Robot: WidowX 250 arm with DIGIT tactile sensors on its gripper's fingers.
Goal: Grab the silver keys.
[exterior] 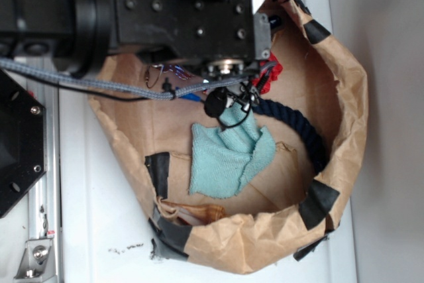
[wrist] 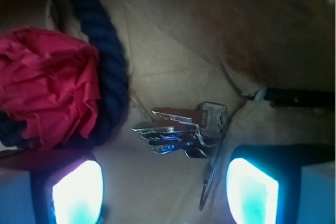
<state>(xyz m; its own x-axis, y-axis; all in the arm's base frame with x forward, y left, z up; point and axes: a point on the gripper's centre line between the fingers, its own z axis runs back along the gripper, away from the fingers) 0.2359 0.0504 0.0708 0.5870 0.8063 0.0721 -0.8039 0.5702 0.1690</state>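
Wrist view shows the keys (wrist: 185, 129) lying flat on the brown paper floor of the bag (wrist: 173, 40), fanned out, with their thin ring trailing toward the bottom edge of the picture. They sit between my two fingers (wrist: 79, 192) but ahead of them, nearer the right pad than the left. My fingers are spread wide and hold nothing; both pads glow pale and neither touches the keys.

Left of the keys a dark blue rope (wrist: 113, 72) curves across the paper, near them but apart. Beyond the rope, farther left of the keys, lies a crumpled red cloth (wrist: 47, 82), pressed against the rope's inner side. Right of the keys and a little above, a dark strip (wrist: 299, 97) lies along a paper fold.

Exterior view: I cannot make out the keys, since my arm (exterior: 152, 11) covers that part of the bag (exterior: 344, 97). The rope (exterior: 298, 124) runs along the bag's wall, a bit of red cloth (exterior: 275, 67) shows beside my wrist, and a teal cloth (exterior: 228, 157) lies bunched in the middle of the bag floor. The bag stands on a white table (exterior: 99, 230), its rolled rim patched with black tape (exterior: 318, 203).
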